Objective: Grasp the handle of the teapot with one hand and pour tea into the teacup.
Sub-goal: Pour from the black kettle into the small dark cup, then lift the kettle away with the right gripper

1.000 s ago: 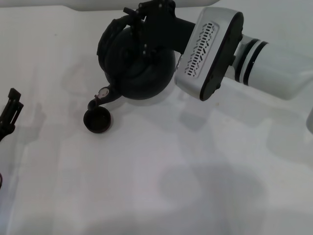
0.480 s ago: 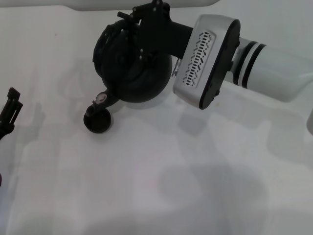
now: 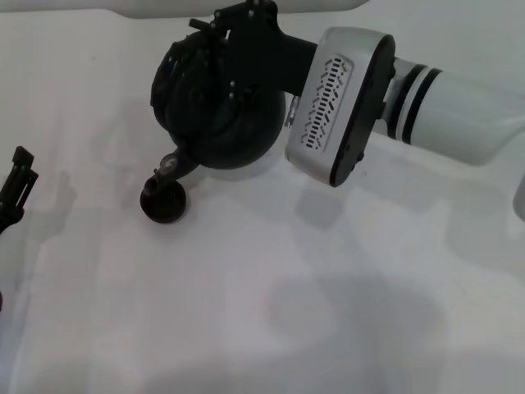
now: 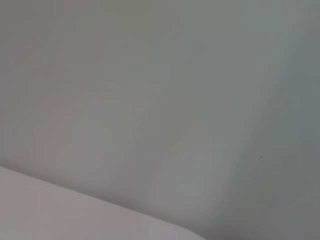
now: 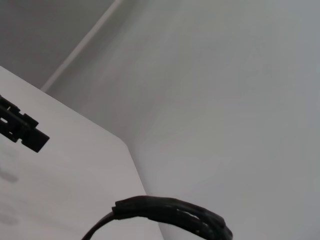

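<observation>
Right gripper point(image 3: 220, 34): jaws pinched on the black bail handle point(image 3: 182, 66) of the teapot point(image 3: 221, 115). Arm is reached in from the right, slotted casing turned toward the camera, wrist rolled. Teapot is held tilted, at the far middle of the white worktop point(image 3: 328, 312), spout point(image 3: 172, 164) dipped over the small dark teacup point(image 3: 163, 200), just at its rim. Left gripper point(image 3: 15, 190) is parked at the left edge; its jaws are wide open.
</observation>
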Motion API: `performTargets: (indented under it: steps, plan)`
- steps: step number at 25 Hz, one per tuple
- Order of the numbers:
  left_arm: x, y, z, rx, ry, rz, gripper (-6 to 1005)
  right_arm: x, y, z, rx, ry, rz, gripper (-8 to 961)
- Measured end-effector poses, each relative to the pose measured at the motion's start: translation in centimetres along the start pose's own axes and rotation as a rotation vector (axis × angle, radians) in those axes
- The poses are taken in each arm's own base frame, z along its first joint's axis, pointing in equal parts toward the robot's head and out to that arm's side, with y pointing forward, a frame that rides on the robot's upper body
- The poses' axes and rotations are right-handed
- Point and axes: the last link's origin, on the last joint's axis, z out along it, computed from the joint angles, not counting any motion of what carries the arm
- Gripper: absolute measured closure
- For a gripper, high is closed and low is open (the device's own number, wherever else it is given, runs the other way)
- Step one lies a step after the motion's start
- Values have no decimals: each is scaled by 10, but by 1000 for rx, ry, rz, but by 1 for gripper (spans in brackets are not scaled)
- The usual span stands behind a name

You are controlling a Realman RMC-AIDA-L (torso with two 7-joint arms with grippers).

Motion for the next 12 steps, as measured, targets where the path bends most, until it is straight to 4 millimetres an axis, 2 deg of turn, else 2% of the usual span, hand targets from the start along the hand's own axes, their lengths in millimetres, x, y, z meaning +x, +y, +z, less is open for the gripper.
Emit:
performTargets:
  steps: [12]
  plan:
    - [0,0,0,0,0,2,122,-1,-3,1,-5,1,-46,844]
